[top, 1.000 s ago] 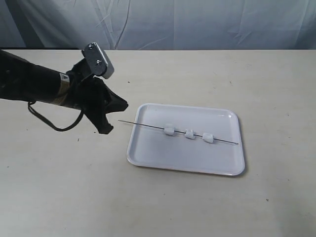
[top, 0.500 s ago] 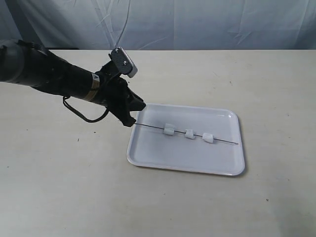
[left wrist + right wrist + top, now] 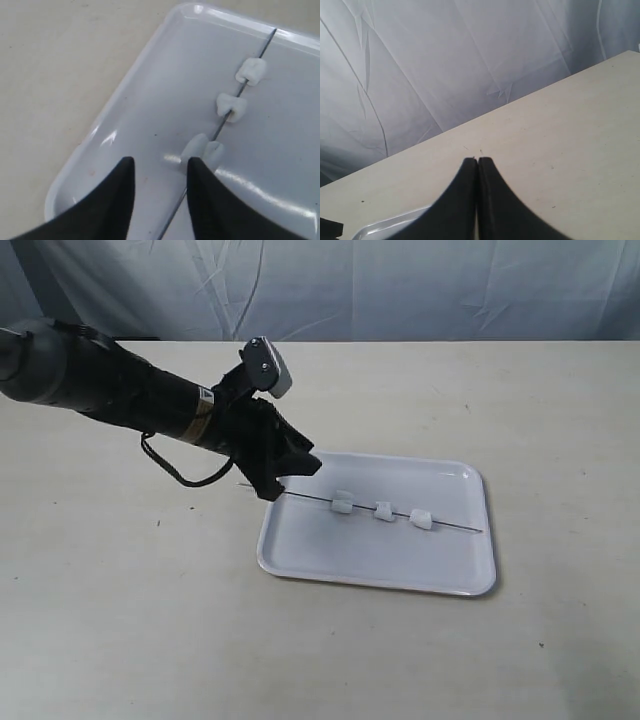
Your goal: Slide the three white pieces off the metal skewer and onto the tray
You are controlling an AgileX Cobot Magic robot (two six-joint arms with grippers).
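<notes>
The white tray [image 3: 465,575] lies right of centre on the table. The thin metal skewer [image 3: 310,499] rests across it, its left end sticking out past the rim. Three white pieces [image 3: 343,504] [image 3: 383,511] [image 3: 421,519] are threaded on it in a row. My left gripper [image 3: 290,480] is open over the tray's left edge, above the skewer's left part. In the left wrist view the skewer [image 3: 172,220] appears between the fingers of the gripper [image 3: 160,162], close to one finger, and the nearest piece [image 3: 202,150] sits just beyond the tips. My right gripper [image 3: 477,161] is shut on nothing, above bare table.
The tan table [image 3: 150,620] stretches around the tray, with a pale cloth backdrop [image 3: 400,290] behind it. A black cable [image 3: 185,478] loops under the left arm. A corner of the tray [image 3: 390,225] shows in the right wrist view.
The left arm has swung right and down to the tray's left edge, bringing the open fingers above the skewer's left part. Skewer, pieces and tray have not moved.
</notes>
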